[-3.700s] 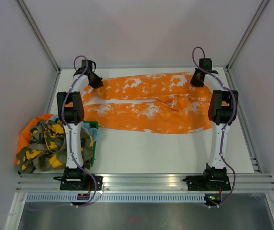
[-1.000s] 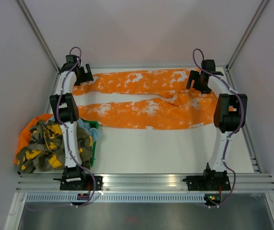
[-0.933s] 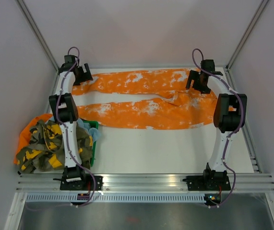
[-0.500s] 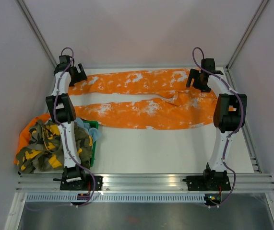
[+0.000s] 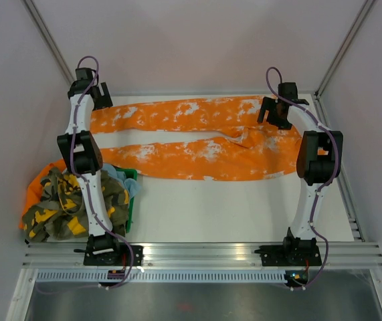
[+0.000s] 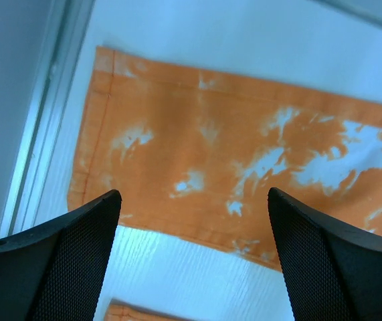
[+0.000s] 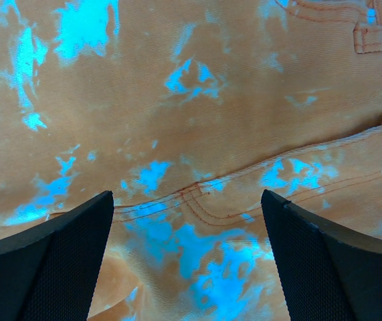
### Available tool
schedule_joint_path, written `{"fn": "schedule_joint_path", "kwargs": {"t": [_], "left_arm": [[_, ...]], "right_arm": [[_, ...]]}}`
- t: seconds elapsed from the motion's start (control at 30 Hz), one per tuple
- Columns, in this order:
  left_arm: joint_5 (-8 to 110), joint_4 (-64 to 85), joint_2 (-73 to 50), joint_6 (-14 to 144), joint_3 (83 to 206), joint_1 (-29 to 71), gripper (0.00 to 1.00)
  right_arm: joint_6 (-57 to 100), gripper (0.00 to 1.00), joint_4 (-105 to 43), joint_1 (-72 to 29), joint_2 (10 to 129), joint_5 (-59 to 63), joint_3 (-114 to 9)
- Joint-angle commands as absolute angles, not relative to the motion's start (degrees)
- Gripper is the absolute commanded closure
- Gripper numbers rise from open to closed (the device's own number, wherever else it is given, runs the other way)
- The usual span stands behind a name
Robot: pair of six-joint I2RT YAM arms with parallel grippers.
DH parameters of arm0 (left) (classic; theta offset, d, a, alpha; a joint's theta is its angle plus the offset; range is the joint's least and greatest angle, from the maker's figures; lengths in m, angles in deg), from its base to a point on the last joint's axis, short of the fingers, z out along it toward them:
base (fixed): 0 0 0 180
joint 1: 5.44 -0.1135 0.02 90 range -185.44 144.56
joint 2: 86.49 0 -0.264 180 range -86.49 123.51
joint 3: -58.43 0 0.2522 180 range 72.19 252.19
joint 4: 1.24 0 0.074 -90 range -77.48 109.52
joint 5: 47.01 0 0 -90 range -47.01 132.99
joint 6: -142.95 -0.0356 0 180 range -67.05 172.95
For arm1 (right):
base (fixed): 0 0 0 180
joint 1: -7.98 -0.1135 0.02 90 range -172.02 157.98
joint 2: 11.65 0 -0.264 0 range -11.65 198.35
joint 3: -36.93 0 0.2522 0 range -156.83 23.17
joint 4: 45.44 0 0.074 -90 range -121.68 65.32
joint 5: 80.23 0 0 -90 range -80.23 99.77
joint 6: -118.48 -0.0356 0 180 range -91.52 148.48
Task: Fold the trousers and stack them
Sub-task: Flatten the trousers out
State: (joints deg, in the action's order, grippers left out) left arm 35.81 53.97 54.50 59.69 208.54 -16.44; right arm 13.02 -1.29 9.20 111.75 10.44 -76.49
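Table [image 5: 244, 214]: trousers [image 5: 197, 144] lie flat across far half, waist right, legs left. Clothes pile [image 5: 70, 204] at near-left table edge. L gripper [image 6: 192, 200] has travelled to far-left table corner, drawing far leg out straight; fingers wide, empty, above hem. R gripper [image 7: 185, 194] at far-right, fingers wide, empty, above waist. Judgement: spreading done; first fold pending.

White table [image 5: 244, 207], seemingly plain grey walls [image 5: 191, 40]

Orange white-splotched trousers [image 5: 197, 139] flat on table, legs spread leftward.
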Motion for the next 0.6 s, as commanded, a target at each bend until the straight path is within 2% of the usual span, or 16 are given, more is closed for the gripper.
{"fn": "schedule_joint_path", "kwargs": {"t": [0.0,0.1,0.2,0.47,0.57], "left_arm": [[36.7,60.7,57.5,57.3,206.7,-16.2,0.05],[37.4,61.8,59.0,58.6,206.4,-16.2,0.05],[38.2,62.8,61.7,61.3,207.4,-16.4,0.00],[42.7,64.5,68.3,65.9,215.4,-16.5,0.00],[44.1,62.1,67.7,66.8,214.9,-16.5,0.00]], "right_arm": [[12.1,0.02,-2.8,8.8,111.4,9.9,-76.3],[12.4,0.02,-2.8,8.9,111.0,10.0,-76.1],[12.5,0.02,-3.1,8.8,110.4,10.4,-74.8],[11.8,0.02,-4.3,8.3,109.6,10.2,-72.6],[11.7,0.02,-4.2,8.2,109.7,10.9,-72.5]]}}
